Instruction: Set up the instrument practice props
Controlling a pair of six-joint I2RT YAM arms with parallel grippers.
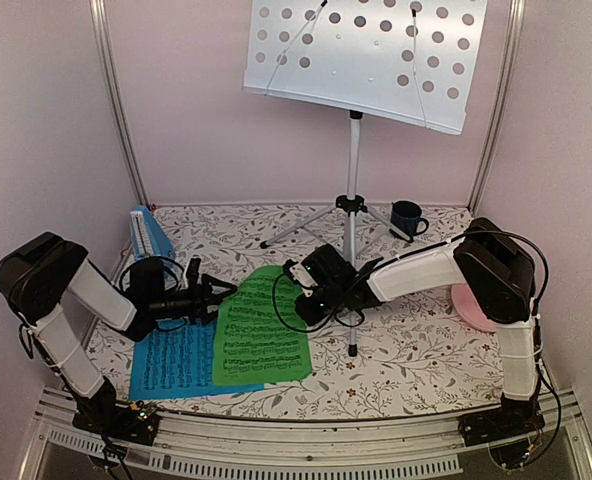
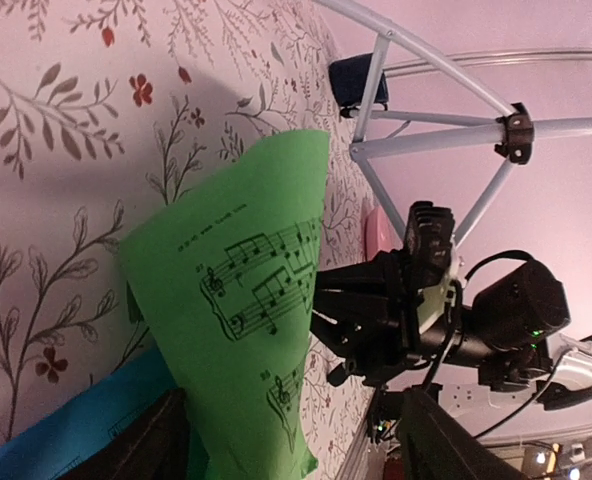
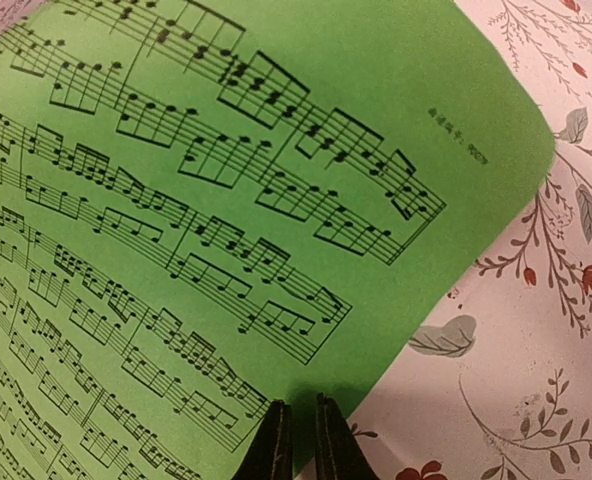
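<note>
- Green music sheet (image 1: 261,330): near end flat on the counter (image 1: 416,350), overlapping the blue music sheet (image 1: 171,365); far end lifted.
- Right gripper (image 3: 303,415): jaws narrow, pinching the green sheet's raised edge.
- Left gripper (image 1: 216,291): jaws wide, at that sheet's left edge.
- Tripod music stand (image 1: 353,170): upright, rear centre.
- Blue metronome (image 1: 151,235): rear left.

We find no word or number that we can read. The green sheet (image 3: 276,200) bears printed staves of notes, and its short line of small print, toward the upper right of the right wrist frame, is too blurred. The blue sheet (image 1: 171,365) shows staves only.
</note>
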